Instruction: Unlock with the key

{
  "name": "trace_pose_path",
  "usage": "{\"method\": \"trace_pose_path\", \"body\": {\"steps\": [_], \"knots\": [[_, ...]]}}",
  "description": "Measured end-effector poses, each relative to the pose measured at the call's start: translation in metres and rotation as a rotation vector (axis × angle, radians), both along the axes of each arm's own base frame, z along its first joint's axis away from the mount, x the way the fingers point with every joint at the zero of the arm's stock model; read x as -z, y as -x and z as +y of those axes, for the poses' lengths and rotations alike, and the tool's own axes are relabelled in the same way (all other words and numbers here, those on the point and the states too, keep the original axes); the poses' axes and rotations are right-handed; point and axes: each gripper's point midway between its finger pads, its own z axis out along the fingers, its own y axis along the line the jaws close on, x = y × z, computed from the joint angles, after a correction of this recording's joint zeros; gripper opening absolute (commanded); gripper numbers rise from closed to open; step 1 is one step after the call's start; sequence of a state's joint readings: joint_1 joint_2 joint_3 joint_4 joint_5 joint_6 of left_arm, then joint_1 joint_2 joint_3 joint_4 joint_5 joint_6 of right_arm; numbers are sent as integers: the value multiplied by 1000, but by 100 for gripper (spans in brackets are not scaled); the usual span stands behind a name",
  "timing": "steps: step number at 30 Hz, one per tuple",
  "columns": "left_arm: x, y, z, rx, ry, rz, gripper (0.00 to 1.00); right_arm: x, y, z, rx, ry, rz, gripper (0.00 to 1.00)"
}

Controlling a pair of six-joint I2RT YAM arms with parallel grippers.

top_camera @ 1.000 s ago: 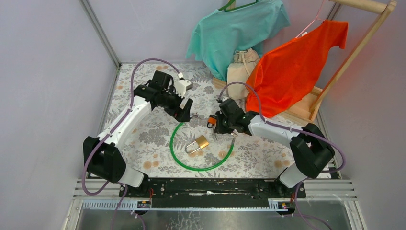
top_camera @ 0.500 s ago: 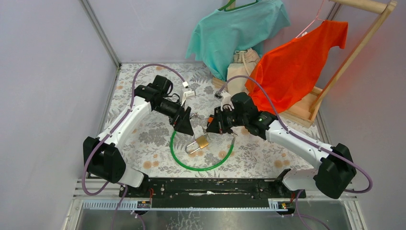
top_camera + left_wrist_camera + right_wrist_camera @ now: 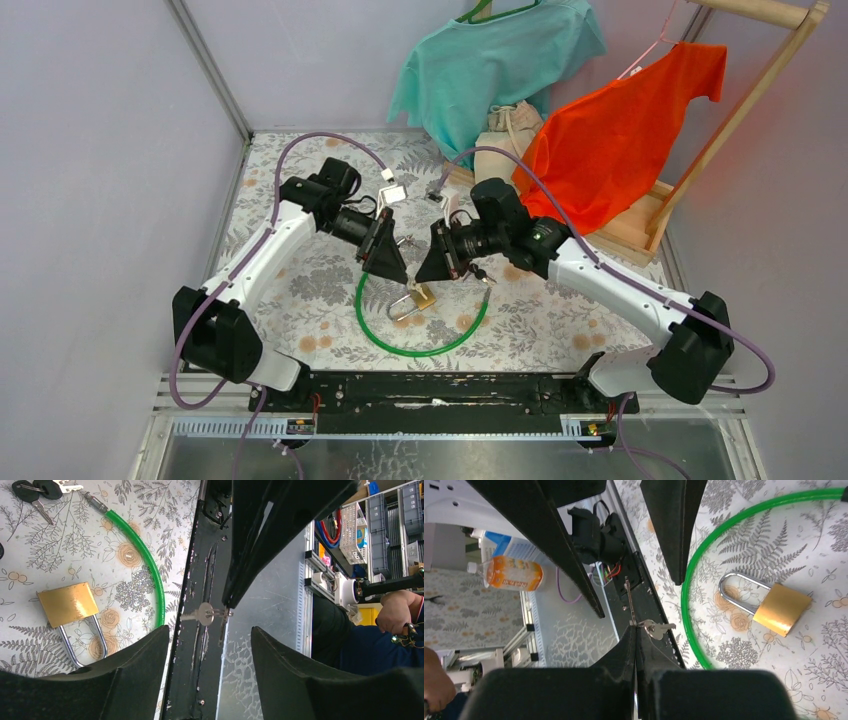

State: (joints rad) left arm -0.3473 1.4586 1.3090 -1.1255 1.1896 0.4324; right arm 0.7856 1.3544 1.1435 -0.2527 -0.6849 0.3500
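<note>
A brass padlock (image 3: 417,298) with a steel shackle lies on the floral table inside a green cable loop (image 3: 425,350). It also shows in the left wrist view (image 3: 67,604) and in the right wrist view (image 3: 781,609). My right gripper (image 3: 438,265) is shut on a key ring, and a small silver key (image 3: 656,628) hangs from it in the air above the padlock. My left gripper (image 3: 388,262) is open and empty. It faces the right gripper, and the key (image 3: 204,614) shows just beyond its fingertips.
A bunch of black-headed keys (image 3: 35,487) lies on the table by the cable's end. Teal shirt (image 3: 495,60), orange shirt (image 3: 610,140), a beige bag (image 3: 500,140) and a wooden rack (image 3: 640,225) stand at the back right. A black rail (image 3: 430,390) runs along the near edge.
My right gripper has lifted from the table with the silver key and swung left to face my left gripper. The left gripper has tilted up over the padlock.
</note>
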Motion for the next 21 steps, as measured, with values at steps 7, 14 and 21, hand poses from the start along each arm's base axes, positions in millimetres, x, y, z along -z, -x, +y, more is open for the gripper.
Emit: {"method": "trace_pose_path", "body": {"steps": [7, 14, 21], "knots": [[-6, -1, -1, -1, 6, -14, 57, 10, 13, 1, -62, 44, 32, 0], [-11, 2, 0, 3, 13, -34, 50, 6, 16, 0, -77, 46, 37, 0], [-17, 7, 1, 7, 24, -66, 48, 0, 15, 4, -91, 34, 40, 0]]}}
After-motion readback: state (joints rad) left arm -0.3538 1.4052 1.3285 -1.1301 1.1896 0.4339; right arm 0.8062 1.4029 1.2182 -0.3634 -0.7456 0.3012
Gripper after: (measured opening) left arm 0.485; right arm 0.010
